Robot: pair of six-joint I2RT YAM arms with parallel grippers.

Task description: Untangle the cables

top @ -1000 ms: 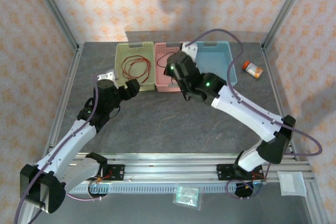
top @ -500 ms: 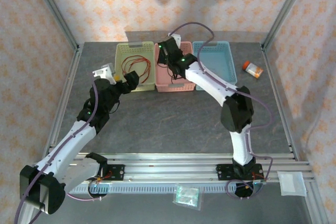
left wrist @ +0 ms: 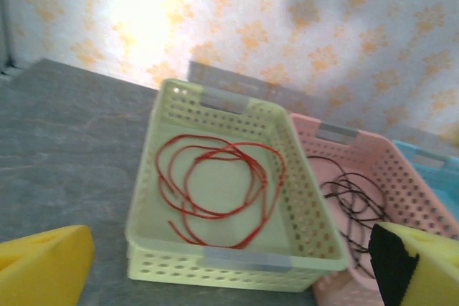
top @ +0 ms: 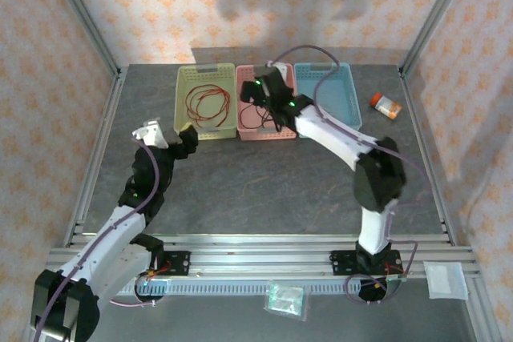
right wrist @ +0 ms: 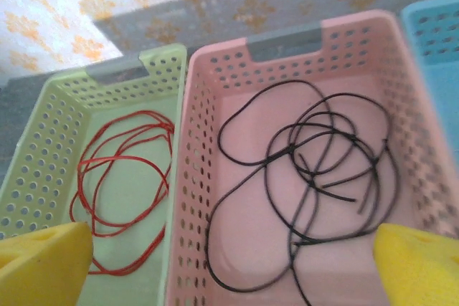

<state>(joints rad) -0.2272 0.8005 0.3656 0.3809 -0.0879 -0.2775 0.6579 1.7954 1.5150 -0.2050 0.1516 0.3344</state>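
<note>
Our right gripper [right wrist: 229,270] has its yellow pads [right wrist: 43,263] spread wide apart, holding nothing, above the near end of the pink basket [right wrist: 188,177], where the black cable [right wrist: 290,150] lies loosely coiled. Our left gripper [left wrist: 222,270] is likewise spread and empty, in front of the green basket [left wrist: 237,256] just left of the pink one. The red cable [left wrist: 222,150] loops inside it.

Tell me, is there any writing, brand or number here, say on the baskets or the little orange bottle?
None can be read.
On the orange bottle, any print is too small to read.
The grey tabs on the green basket and the pink basket look blank.
</note>
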